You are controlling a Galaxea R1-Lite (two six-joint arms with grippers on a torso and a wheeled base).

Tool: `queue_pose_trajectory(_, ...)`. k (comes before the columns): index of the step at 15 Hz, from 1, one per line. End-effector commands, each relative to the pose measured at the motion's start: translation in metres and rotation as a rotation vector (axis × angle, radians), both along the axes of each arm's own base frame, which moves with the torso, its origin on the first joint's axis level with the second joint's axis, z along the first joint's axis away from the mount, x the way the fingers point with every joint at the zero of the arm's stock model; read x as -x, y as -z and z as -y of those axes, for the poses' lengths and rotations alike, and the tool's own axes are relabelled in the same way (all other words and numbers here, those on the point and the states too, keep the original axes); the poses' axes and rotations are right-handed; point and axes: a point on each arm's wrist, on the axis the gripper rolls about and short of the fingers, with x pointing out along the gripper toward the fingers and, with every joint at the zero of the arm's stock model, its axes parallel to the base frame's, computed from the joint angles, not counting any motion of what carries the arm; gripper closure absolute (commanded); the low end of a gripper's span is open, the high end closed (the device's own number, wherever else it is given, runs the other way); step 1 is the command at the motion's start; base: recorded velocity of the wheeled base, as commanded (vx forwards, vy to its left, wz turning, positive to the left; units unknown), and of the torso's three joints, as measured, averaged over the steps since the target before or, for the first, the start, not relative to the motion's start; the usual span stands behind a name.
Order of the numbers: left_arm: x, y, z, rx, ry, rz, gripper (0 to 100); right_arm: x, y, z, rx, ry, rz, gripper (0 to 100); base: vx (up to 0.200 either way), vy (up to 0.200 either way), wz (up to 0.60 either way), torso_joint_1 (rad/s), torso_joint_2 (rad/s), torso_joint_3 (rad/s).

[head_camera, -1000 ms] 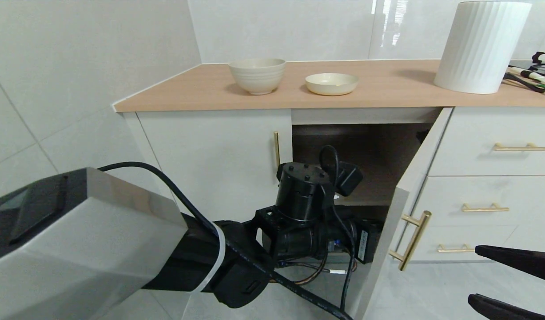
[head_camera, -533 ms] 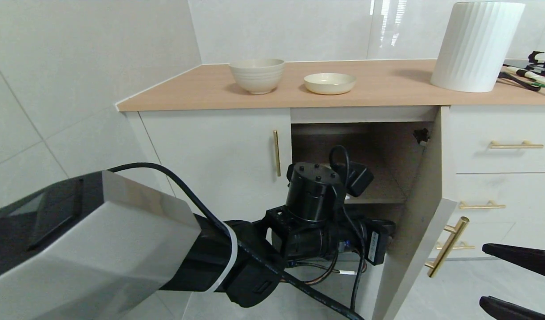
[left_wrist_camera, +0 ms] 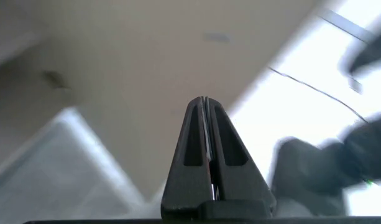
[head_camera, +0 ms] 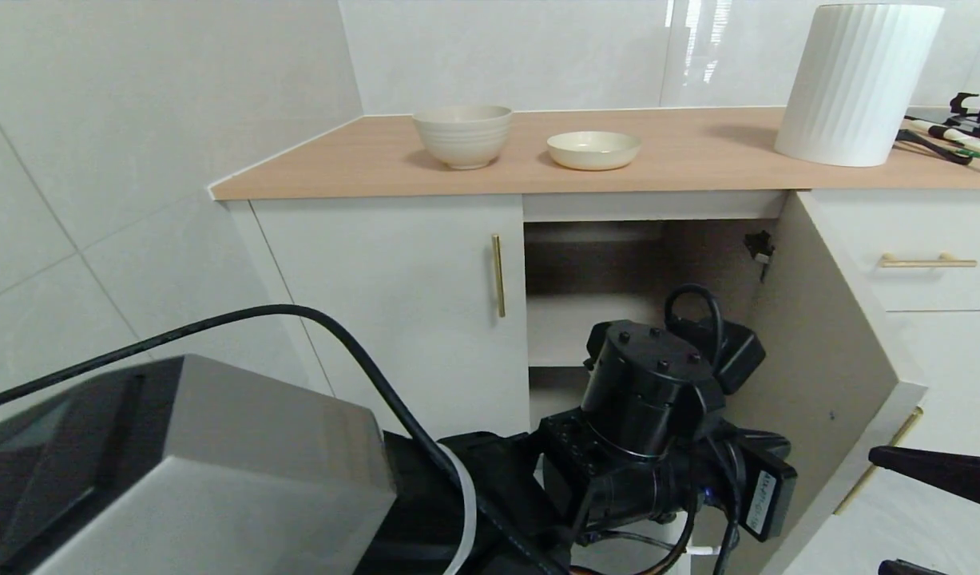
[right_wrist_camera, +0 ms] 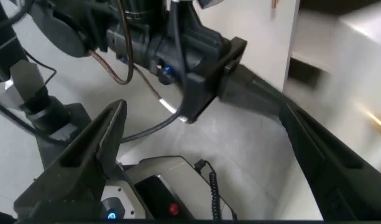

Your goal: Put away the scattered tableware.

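My left pincer (left_wrist_camera: 206, 155) has its two black fingers pressed flat together with nothing between them. That arm sits low in front of the open white cabinet (head_camera: 585, 319), just left of its swung-out door (head_camera: 825, 335). My right pincer (right_wrist_camera: 201, 106) is spread wide and holds nothing, low at the near right, beyond the door's outer edge.

The tableware is on the light wooden countertop (head_camera: 697, 160) above the cabinet. A cream ribbed bowl (head_camera: 462, 136) stands on the left, its inside hidden behind its rim. A shallow cream dish (head_camera: 593, 149) sits just right of it, apart from it, showing a bare inner surface. Well to the right stands a tall white ribbed cylinder (head_camera: 857, 80); I cannot see into it.

Inside the cabinet a pale shelf board (head_camera: 573, 331) shows.
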Motion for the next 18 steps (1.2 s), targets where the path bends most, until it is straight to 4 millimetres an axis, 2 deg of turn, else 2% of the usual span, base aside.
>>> queue_pose_trajectory(1,0.001,-0.007,-0.003,0.011,-0.013,0.01,100,0.0,0.0,0.0,0.0,0.0,-0.002,0,0.0,0.0,0.0,0.0,0.0,0.0)
queue_pose_trajectory(3,-0.018,-0.031,-0.049,0.026,-0.153,0.033,100,-0.009,-0.001,-0.005,0.013,0.005,-0.027,0,0.0,0.0,0.0,0.0,0.0,0.0)
queue_pose_trajectory(4,-0.02,-0.037,-0.065,0.029,-0.184,0.036,100,-0.013,-0.002,-0.007,0.018,0.005,-0.035,0,0.0,0.0,0.0,0.0,0.0,0.0)
queue_pose_trajectory(6,-0.022,-0.052,-0.116,0.031,-0.277,0.04,100,-0.027,-0.009,-0.014,0.026,0.019,-0.046,0,0.0,0.0,0.0,0.0,0.0,0.0)
queue_pose_trajectory(7,-0.021,-0.056,-0.131,0.034,-0.306,0.043,100,-0.034,-0.011,-0.018,0.032,0.026,-0.055,0,0.0,0.0,0.0,0.0,0.0,0.0)
queue_pose_trajectory(8,-0.016,-0.065,-0.175,0.045,-0.394,0.051,100,-0.057,-0.015,-0.026,0.05,0.064,-0.078,0,0.0,0.0,0.0,0.0,0.0,0.0)
queue_pose_trajectory(11,0.02,-0.084,-0.249,0.096,-0.538,0.104,100,-0.099,-0.026,-0.038,0.055,0.104,-0.101,0,0.0,0.0,0.0,0.0,0.0,0.0)
queue_pose_trajectory(12,0.037,-0.085,-0.267,0.107,-0.565,0.121,100,-0.109,-0.027,-0.038,0.063,0.126,-0.12,0,0.0,0.0,0.0,0.0,0.0,0.0)
queue_pose_trajectory(14,0.061,-0.084,-0.288,0.114,-0.596,0.132,100,-0.129,-0.027,-0.041,0.1,0.148,-0.193,0,0.0,0.0,0.0,0.0,0.0,0.0)
queue_pose_trajectory(15,0.067,-0.082,-0.296,0.099,-0.626,0.123,100,-0.137,-0.027,-0.042,0.12,0.166,-0.229,0,0.0,0.0,0.0,0.0,0.0,0.0)
queue_pose_trajectory(18,0.072,-0.08,-0.306,0.074,-0.657,0.114,100,-0.135,-0.027,-0.038,0.144,0.277,-0.223,0,0.0,0.0,0.0,0.0,0.0,0.0)
